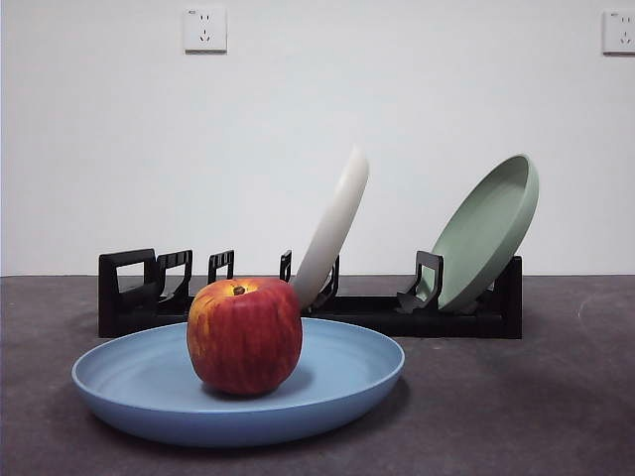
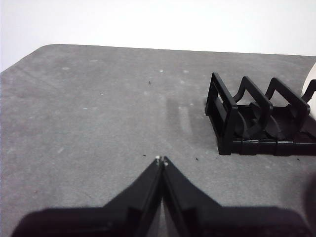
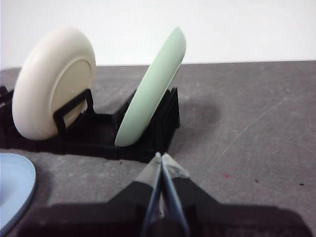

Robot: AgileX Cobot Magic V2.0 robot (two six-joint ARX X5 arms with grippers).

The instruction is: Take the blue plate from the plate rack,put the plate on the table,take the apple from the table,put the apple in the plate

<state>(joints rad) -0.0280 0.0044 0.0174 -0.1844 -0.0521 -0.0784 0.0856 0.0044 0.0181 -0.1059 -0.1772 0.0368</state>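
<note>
The blue plate (image 1: 347, 382) lies flat on the dark grey table (image 1: 536, 407) in front of the plate rack (image 1: 466, 315). The red apple (image 1: 244, 335) stands upright in the plate, near its middle. An edge of the blue plate (image 3: 15, 190) also shows in the right wrist view. My left gripper (image 2: 161, 160) is shut and empty over bare table, near the rack's handle end (image 2: 224, 116). My right gripper (image 3: 162, 157) is shut and empty, close to the rack's other end (image 3: 163, 128). Neither gripper shows in the front view.
A cream-white plate (image 1: 335, 226) and a pale green plate (image 1: 488, 230) lean in the rack; both show in the right wrist view, cream (image 3: 52, 84) and green (image 3: 150, 94). Two wall sockets (image 1: 204, 30) sit on the white wall behind.
</note>
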